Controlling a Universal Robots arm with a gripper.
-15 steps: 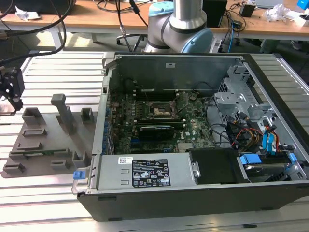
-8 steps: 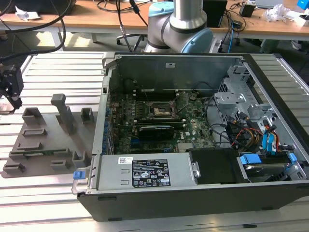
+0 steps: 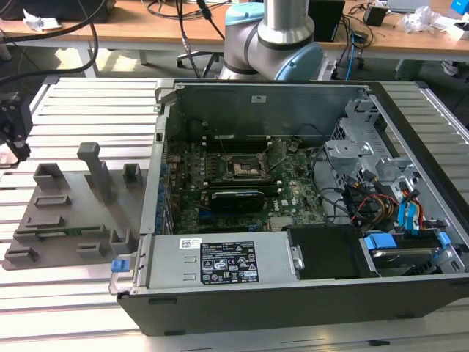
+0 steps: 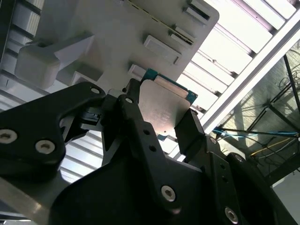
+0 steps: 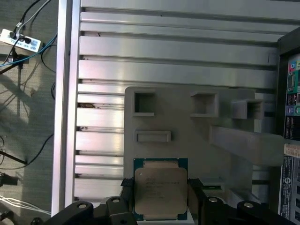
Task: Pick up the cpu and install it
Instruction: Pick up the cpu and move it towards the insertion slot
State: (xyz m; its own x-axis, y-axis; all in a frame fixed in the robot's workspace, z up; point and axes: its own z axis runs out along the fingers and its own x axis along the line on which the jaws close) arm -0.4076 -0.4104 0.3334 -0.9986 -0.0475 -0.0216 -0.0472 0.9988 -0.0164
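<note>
The cpu [image 5: 161,188], a flat square chip with a silvery top and a green edge, sits between the two black fingers of my gripper [image 5: 161,194], which is shut on its sides. In the second wrist view the cpu [image 4: 161,110] is held clear above the grey holder plate [image 4: 117,28], with the gripper [image 4: 159,119] around it. In the exterior view the gripper [image 3: 15,132] hangs at the far left, left of the holder plate [image 3: 66,220]. The black-framed socket [image 3: 245,167] lies on the motherboard inside the open computer case [image 3: 293,95].
The holder plate carries raised pockets and a tall post [image 3: 95,169]. Inside the case are a power supply [image 3: 220,260], a long black card [image 3: 238,196] and a drive cage with cables [image 3: 381,198]. The arm's base [image 3: 275,37] stands behind the case.
</note>
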